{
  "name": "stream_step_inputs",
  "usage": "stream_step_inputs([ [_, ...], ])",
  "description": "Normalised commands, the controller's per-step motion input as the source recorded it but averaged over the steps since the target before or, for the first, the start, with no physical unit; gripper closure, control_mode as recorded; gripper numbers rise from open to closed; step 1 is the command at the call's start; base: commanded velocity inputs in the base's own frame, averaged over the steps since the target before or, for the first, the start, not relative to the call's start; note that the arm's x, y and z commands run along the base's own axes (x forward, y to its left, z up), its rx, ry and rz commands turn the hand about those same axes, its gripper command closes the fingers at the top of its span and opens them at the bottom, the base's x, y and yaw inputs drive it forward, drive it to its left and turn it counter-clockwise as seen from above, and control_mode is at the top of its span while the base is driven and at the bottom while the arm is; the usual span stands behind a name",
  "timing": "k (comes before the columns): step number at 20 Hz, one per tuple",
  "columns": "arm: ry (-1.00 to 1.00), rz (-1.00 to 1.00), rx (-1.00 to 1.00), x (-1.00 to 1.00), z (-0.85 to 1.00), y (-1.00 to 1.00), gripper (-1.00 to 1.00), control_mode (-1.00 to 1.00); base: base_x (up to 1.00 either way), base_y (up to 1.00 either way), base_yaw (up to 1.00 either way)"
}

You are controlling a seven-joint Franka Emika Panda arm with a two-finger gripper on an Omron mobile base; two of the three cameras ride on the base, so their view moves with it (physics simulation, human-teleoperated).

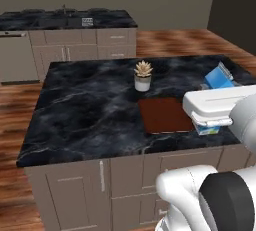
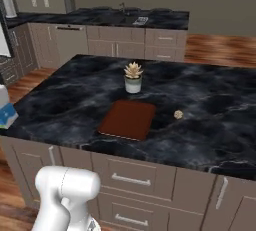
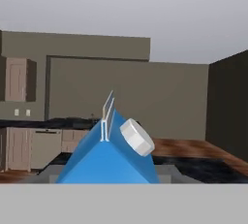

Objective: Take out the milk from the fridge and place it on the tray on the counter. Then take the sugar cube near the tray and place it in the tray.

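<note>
blue milk carton [image 3: 109,157] close before the hand camera, gabled top and white cap up, tilted in front of the black marble counter [image 1: 85,100], still well short of the reddish-brown tray [image 1: 165,115]. fingertips hidden, so pincer state cannot be told. tray flat near the front edge, bare. tan sugar cube [image 2: 178,114] near the tray's right. small potted succulent [image 2: 133,77] behind.
</note>
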Motion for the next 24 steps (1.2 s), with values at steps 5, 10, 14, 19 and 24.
stream_step_inputs([
  [5,0.0,0.0,0.0,0.0,0.0,0.0,1.0,1.0,0.49,-0.34,-0.01],
  [10,0.0,0.0,0.0,0.0,0.0,0.0,1.0,1.0,0.99,0.06,0.0],
  [14,0.0,0.0,0.0,0.0,0.0,0.0,1.0,1.0,0.87,-0.1,0.0],
  [19,0.0,0.0,0.0,0.0,0.0,0.0,1.0,1.0,0.65,0.04,-0.1],
  [24,0.0,0.0,0.0,0.0,0.0,0.0,1.0,1.0,0.44,0.0,-0.25],
])
